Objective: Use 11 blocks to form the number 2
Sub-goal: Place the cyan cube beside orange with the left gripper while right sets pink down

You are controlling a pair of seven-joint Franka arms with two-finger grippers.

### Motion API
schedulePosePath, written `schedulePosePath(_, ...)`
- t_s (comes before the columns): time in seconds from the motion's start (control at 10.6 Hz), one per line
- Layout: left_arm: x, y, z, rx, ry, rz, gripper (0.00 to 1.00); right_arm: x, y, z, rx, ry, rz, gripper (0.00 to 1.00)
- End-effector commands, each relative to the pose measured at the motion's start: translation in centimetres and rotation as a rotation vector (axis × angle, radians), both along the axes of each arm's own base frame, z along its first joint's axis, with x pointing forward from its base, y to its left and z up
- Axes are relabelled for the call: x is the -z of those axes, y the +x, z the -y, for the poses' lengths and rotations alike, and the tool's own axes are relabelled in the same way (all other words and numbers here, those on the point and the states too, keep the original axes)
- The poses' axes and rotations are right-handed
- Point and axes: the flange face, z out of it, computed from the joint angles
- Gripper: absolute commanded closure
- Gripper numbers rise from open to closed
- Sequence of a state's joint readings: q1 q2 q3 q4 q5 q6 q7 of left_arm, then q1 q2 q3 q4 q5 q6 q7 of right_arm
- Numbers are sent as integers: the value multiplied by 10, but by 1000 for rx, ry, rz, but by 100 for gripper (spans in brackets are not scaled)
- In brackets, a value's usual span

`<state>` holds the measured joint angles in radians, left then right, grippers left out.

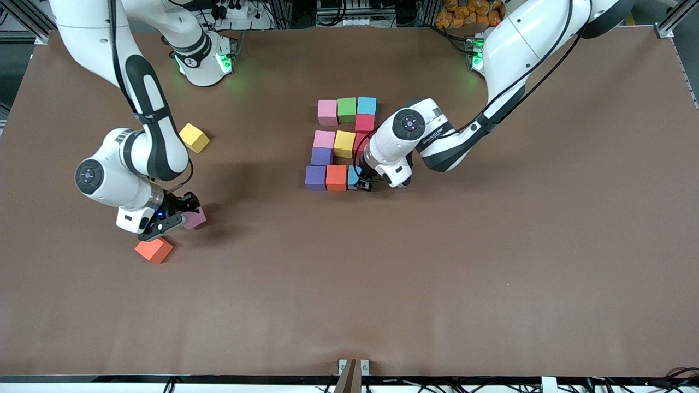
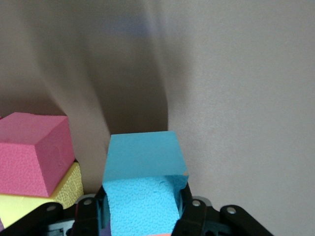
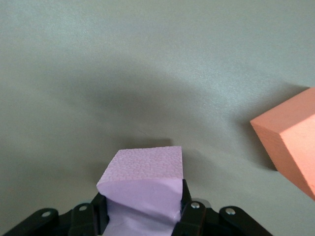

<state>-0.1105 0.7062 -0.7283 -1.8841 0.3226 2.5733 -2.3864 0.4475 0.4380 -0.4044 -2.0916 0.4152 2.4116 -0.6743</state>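
Front view: matte brown table, cabling along its edges.

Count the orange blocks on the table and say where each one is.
2. One orange block sits in the number 2's row nearest the front camera, between purple and light blue cubes. The other orange block lies loose beside the right claw. The arms may hide more.

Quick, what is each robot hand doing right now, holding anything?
Left gripper: shut on the light blue block, at the digit's bottom row.
Right gripper: shut on a pale purple block, beside an orange block.
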Motion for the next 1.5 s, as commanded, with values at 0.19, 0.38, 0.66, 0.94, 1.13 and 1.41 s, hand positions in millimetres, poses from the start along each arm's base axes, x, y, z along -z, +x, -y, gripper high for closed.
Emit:
schedulePosePath(0.19,9,-1,-1,-17,7,24,73,10,3,-34,48,-26,45,88)
schedulePosePath(0.38,9,0,0,-15,3,26,72,13,3,-32,50,-31,46,88)
schedulePosePath(0.66,11,2,-1,-12,0,37,72,24,7,-26,71,-51,84,88)
schedulePosePath(0.94,12,1,1,-9,0,35,71,30,5,-21,90,-49,75,88)
schedulePosePath(1.13,12,-3,5,-1,-2,35,69,32,5,-22,92,-47,72,85)
schedulePosePath(1.41,12,-4,7,0,-9,39,65,34,4,-21,96,-47,67,52)
